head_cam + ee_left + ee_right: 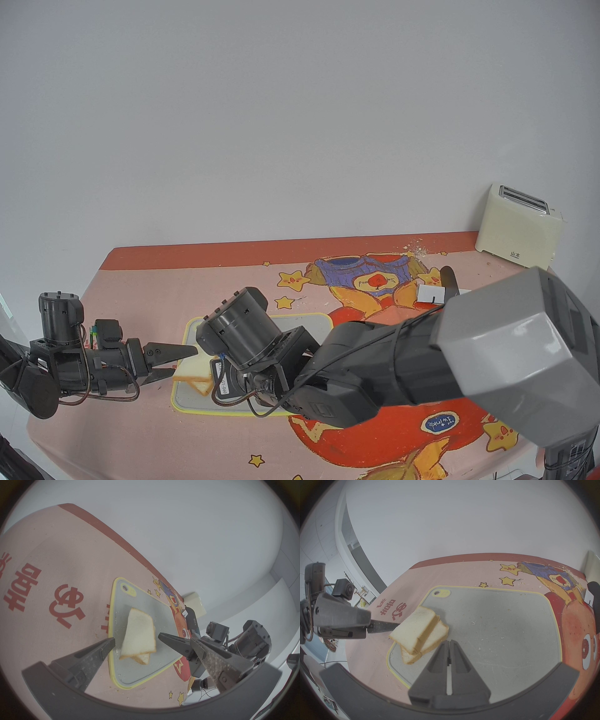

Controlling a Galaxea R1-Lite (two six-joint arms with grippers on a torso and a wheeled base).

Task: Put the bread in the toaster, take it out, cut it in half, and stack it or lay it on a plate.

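The stacked bread halves [420, 634], half hidden by the right arm in the head view, are shown whole in the right wrist view at the cutting board's [503, 627] left edge. The board is laid on a cartoon tablecloth [156, 281] before a white wall. The left gripper [136, 638] is spread wide about the stack; the right gripper [448, 644] is pinched together, empty.

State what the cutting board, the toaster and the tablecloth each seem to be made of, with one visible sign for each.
Cutting board: probably plastic, matte grey with a yellow rim and a moulded hanging hole. Toaster: smooth cream casing, plastic or painted metal; silvery top around the slots. Tablecloth: flat printed sheet, cloth or vinyl; the look leaves it open.
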